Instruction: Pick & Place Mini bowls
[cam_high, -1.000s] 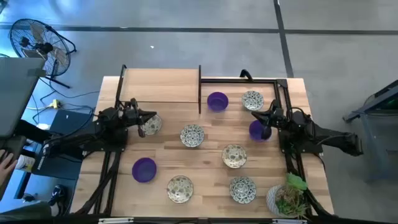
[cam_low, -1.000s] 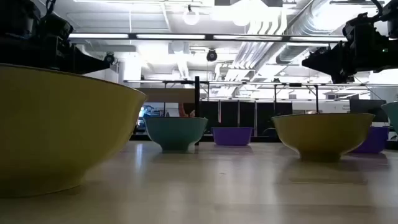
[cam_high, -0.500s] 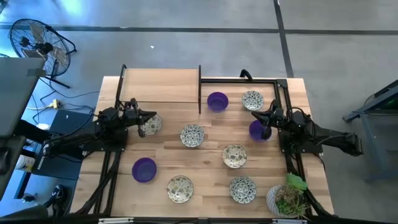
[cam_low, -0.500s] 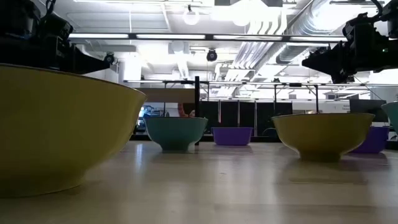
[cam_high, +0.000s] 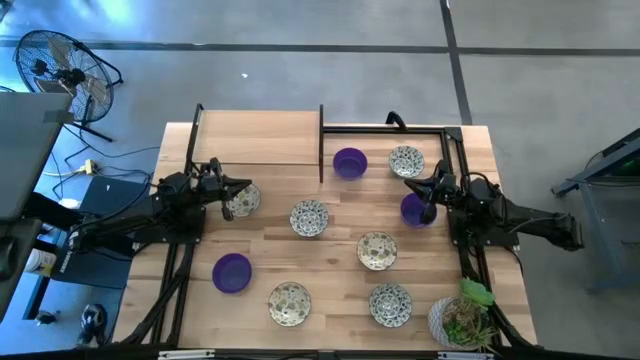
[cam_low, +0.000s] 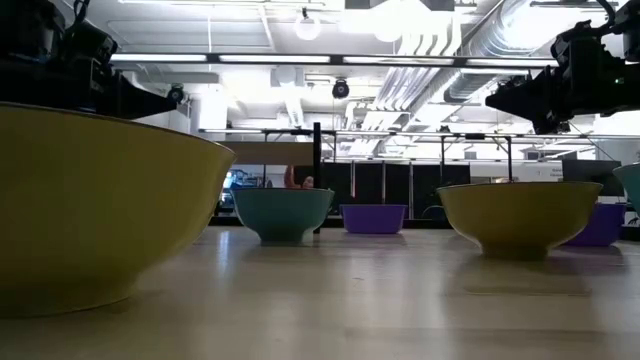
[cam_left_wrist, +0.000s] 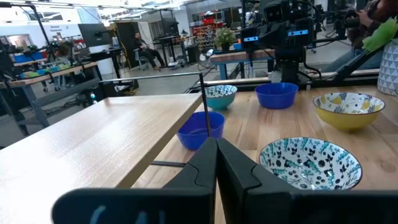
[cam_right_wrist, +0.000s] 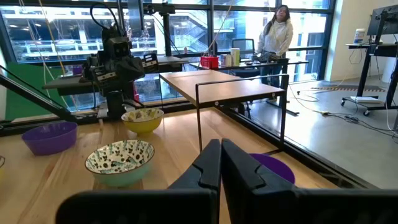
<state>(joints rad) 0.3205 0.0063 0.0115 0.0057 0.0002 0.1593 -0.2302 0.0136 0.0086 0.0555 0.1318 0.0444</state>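
So the mini bowls are scattered all over the worktop (cam_high: 270, 140): a purple bowl (cam_high: 349, 162) and a floral bowl (cam_high: 406, 160) sit inside the black-framed corner at the back, another purple one (cam_high: 414, 209) is right under the right hand (cam_high: 430, 190), a floral one (cam_high: 242, 201) is under the left hand (cam_high: 232, 187), and the rest are spread toward the front near the potted plant (cam_high: 462, 318).

Both hands are pinched fully shut with nothing in them, hovering above the bowls.

My guess is these bowls are glazed ceramic or hard plastic: stiff, light, a bit slick, possibly chippable if dropped. Best bet is pinching the rim, one finger inside the wall and one outside, since the body looks too wide and rounded to straddle securely. The hand needs to open first.

Compared with a second ago, basically nothing moved on the worktop. Arms and bowls are in the same spots.
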